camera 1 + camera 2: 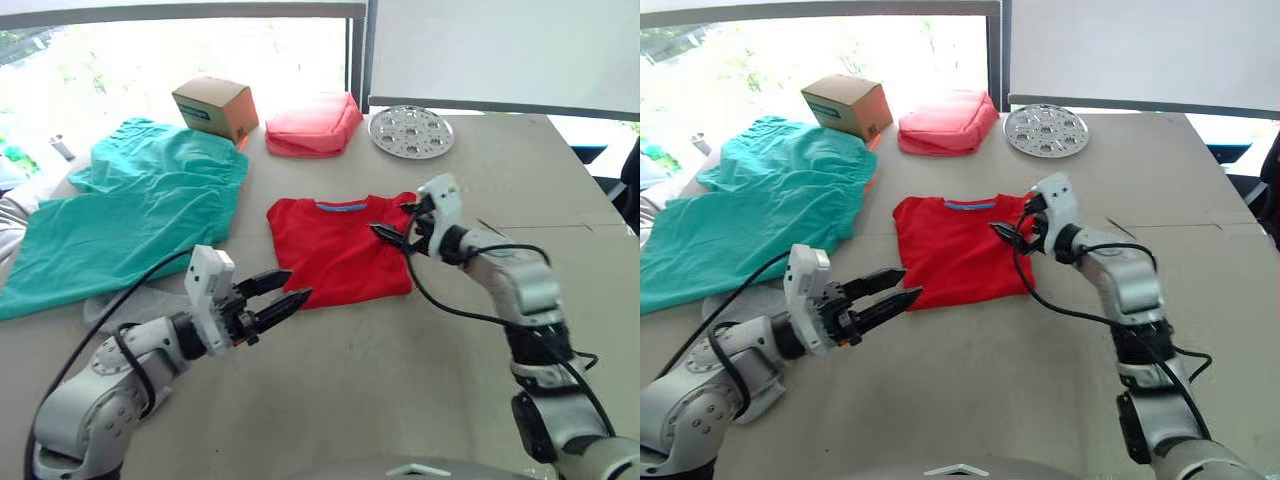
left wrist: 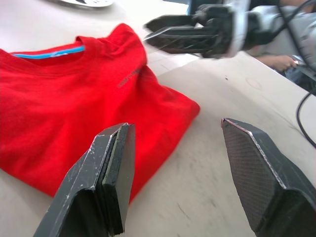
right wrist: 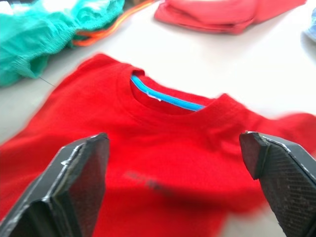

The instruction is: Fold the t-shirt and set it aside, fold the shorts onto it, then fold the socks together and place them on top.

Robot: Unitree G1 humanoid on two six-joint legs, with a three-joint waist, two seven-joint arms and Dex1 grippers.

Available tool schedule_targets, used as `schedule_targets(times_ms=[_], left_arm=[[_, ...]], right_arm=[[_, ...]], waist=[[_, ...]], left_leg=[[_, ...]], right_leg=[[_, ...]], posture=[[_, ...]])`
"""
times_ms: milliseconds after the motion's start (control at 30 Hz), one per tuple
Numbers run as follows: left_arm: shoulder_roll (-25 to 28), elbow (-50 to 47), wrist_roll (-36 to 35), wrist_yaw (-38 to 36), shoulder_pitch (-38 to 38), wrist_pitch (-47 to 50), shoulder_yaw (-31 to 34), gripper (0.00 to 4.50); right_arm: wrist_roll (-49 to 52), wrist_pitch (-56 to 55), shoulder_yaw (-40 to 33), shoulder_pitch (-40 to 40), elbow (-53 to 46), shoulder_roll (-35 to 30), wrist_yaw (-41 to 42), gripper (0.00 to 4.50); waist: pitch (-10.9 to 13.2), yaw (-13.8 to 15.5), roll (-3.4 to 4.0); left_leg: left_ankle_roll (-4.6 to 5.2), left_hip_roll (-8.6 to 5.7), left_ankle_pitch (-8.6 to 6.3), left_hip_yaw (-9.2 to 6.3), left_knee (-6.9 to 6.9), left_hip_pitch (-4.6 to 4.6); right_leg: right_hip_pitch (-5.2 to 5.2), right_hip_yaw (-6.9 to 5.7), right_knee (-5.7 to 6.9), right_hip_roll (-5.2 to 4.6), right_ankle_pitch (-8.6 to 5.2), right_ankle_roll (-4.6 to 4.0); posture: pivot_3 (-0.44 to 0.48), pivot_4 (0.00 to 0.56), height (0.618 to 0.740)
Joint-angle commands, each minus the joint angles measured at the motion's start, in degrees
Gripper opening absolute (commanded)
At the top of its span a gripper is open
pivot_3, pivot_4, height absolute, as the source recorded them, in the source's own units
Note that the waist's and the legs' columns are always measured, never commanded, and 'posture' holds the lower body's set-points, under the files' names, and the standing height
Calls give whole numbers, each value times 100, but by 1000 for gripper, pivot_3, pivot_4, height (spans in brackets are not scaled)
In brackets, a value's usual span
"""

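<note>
The red t-shirt (image 1: 335, 250) lies partly folded mid-bench. The left hand (image 1: 278, 300) hovers at its near edge and the right hand (image 1: 395, 235) over its right shoulder, both with fingers apart. Best grip matching corners, lift evenly, fold over. A small chest print is unreadable.

Left gripper (image 1: 290, 287): arm reaching forward from the near counter edge, fingers parted, empty | Right gripper (image 1: 385, 234): forearm angled inward from the right counter edge, wrist bent, fingers spread wide, empty, above the counter's middle
</note>
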Motion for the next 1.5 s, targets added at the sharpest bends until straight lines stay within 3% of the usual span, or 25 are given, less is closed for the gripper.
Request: schedule_targets(times_ms=[33,167,333,667,767,867,1067,1267,1500], left_arm=[[182,-201,-187,-236,209,-186,322,3008],[297,-142,-288,-298,379,-182,432,3008],[306,-15,-258,-346,517,-247,466,3008],[217,87,-85,-292,555,-477,375,3008],[181,11,-70,-255,669,-544,414,3008],[179,0,-32,-249,753,-617,412,3008],[226,101,45,-279,669,-709,341,3008],[257,271,121,-421,343,-750,73,3008],[295,568,204,-807,-416,-725,-648,3008]], right_arm=[[169,806,-144,545,-694,308,-643,4478],[163,873,-176,757,-375,996,-1160,4478],[233,440,112,832,397,1450,-986,4478],[-1157,-949,1664,398,2392,1088,-924,4478],[-1435,-1083,1933,407,2918,1016,-857,3609],[-1552,-1148,2038,484,3151,981,-681,2233],[-1504,-1266,1577,674,2952,874,-815,10],[-1341,-1252,727,1434,1819,568,-1153,10],[-943,-800,-1265,3219,113,355,-1854,10]], waist=[[-1,-9,-2],[2,-32,2],[-7,-30,-13],[-35,-203,-40],[-78,-198,-44],[-95,-192,-38],[-119,-178,-12],[-116,135,2],[-118,373,6]], left_leg=[[0,2,0,5,1,0],[-1,6,-1,21,3,0],[0,7,-1,18,0,1],[-2,19,-1,29,-10,23],[-2,23,-1,28,-13,29],[-4,24,-2,30,-12,44],[-29,25,-18,33,-29,83],[-28,11,-17,12,-34,65],[-28,-17,-18,-16,3,6]], right_leg=[[-1,1,-1,0,-1,2],[-9,9,-2,0,-6,13],[-9,7,-2,5,-2,5],[-6,14,2,16,-2,4],[-3,14,2,18,-3,2],[11,16,0,12,-6,5],[40,24,-2,1,-20,21],[36,4,-5,-7,-28,7],[29,-31,-10,-50,-38,20]], posture=[[0,150,739],[0,150,739],[0,150,739],[0,150,739],[0,150,739],[0,150,739],[0,150,739],[0,150,739],[0,150,739]])
